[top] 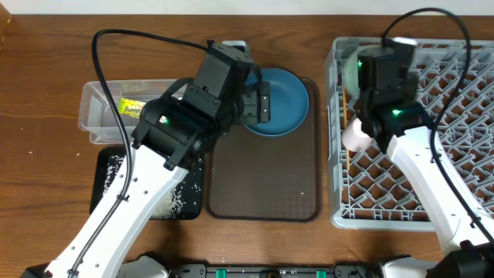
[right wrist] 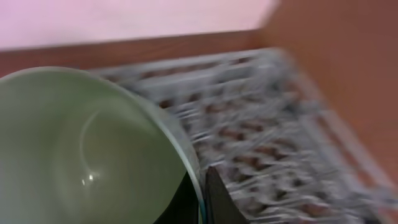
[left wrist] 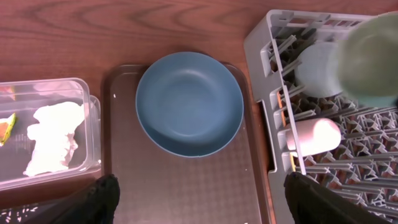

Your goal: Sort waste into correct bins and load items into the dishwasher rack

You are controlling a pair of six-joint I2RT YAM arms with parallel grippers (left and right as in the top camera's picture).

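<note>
**Overhead:** The wrapper [top: 133, 106] lay in the clear tub [top: 91, 116] and rice grains [top: 176, 201] were scattered in the black tray [top: 102, 174], so I judged the waste sorting largely done. The blue plate [top: 284, 100] sat at the far end of the brown tray [top: 262, 185] on the wooden surface [top: 46, 62]. It was not yet loaded, and the left arm [top: 177, 123] was poised beside it. A pink cup [top: 356, 137] lay in the grey rack [top: 463, 69].

**Left wrist:** The left jaws stood wide apart and empty, facing the plate [left wrist: 189, 102]. The tissue [left wrist: 53, 137] rested in the tub [left wrist: 93, 124]. A pale bowl [left wrist: 317, 68] and the cup [left wrist: 314, 134] were already racked. The brown tray's raised rim and the nearby rack wall looked likely to crowd a grasp.

**Right wrist:** The view was blurred. The right jaws were clamped on the rim of the green bowl [right wrist: 81, 155], above the rack [right wrist: 267, 143]. I could not find the chopsticks.
</note>
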